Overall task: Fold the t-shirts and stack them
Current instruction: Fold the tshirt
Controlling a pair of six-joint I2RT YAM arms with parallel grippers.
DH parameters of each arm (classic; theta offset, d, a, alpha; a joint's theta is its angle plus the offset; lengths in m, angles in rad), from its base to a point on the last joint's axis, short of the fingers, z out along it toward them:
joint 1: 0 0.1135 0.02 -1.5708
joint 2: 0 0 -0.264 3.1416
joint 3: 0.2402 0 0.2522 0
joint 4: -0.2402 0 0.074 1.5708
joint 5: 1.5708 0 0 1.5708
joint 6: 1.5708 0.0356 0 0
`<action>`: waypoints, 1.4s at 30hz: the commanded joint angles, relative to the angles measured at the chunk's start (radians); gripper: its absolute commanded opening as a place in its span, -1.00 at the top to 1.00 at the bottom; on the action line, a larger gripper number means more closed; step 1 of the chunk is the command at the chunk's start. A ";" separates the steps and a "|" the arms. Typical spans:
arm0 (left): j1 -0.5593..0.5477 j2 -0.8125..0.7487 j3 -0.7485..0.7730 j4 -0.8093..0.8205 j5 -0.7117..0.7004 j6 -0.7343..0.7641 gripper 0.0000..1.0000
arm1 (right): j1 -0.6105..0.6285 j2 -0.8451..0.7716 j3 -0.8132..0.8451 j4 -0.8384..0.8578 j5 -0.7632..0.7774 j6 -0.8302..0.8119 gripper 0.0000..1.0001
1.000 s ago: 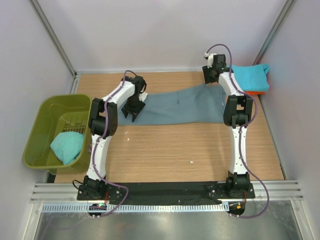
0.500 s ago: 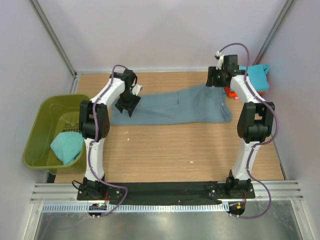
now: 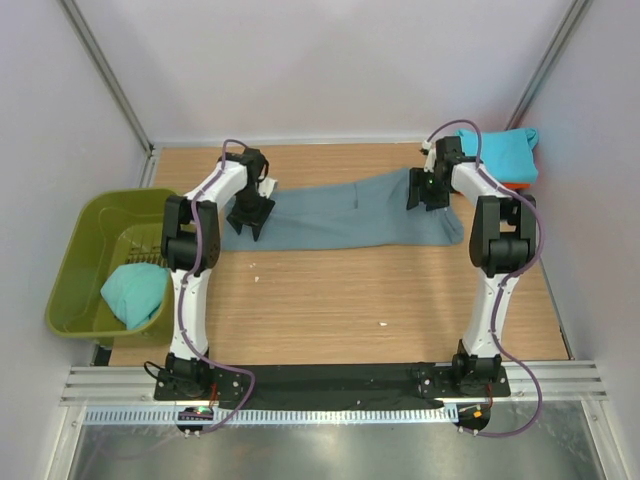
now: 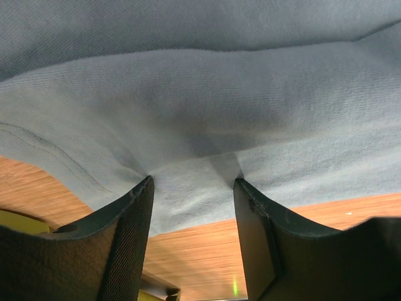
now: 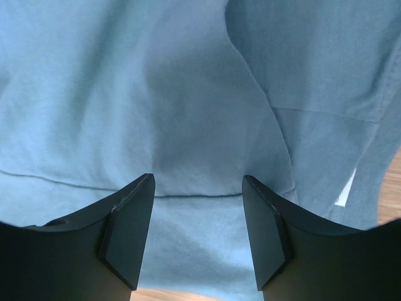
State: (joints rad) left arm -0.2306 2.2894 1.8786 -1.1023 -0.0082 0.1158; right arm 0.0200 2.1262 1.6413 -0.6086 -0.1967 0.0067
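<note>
Slate blue-grey cloth t-shirt (image 3: 340,215): lies spread in a long band on the light wooden table (image 3: 350,300), running from the left fingers across to the right fingers.
Left gripper (image 3: 246,222): points down onto the shirt's left end.
Left fingers (image 4: 113,238): stand wide apart with their tips pressed into the cloth. A strip of shirt lies flat between them, and creases run out from both tips. The shirt's edge and bare wood show just below the tips.
Right gripper (image 3: 418,195): sits over the shirt's right part.
Right fingers (image 5: 125,232): stand wide apart with nothing clamped. A stitched hem line crosses the gap between the tips. Whether the tips touch the cloth cannot be told.
Small white neck label (image 5: 344,188): peeks out just beside the finger on the right of the wrist view.
Folded turquoise t-shirt (image 3: 500,152): lies beyond the right fingers, resting on an orange t-shirt (image 3: 512,185).
Olive-green plastic tub (image 3: 75,250): stands well left of the left fingers and holds a crumpled turquoise t-shirt (image 3: 135,292).
</note>
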 commanded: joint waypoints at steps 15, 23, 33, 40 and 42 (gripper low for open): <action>-0.053 -0.177 -0.347 -0.005 0.039 0.008 -0.02 | 0.014 0.359 0.458 0.035 0.026 0.015 -0.34; -0.191 -0.246 -0.437 -0.064 0.083 0.016 -0.02 | 0.040 0.524 0.756 0.076 0.032 0.046 -0.40; -0.297 -0.297 -0.576 -0.048 -0.030 0.042 0.11 | 0.054 0.508 0.749 0.090 0.037 0.024 -0.44; -0.371 -0.283 -0.576 -0.053 0.040 0.039 1.00 | 0.066 0.508 0.764 0.098 0.045 0.004 -0.44; -0.404 -0.283 -0.582 -0.050 0.047 0.041 1.00 | 0.067 0.511 0.764 0.105 0.052 -0.001 -0.44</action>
State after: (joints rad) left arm -0.5888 2.0029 1.3186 -1.1515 -0.0334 0.1471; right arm 0.0826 2.6274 2.3787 -0.5293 -0.1787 0.0303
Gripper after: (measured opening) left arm 0.023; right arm 0.722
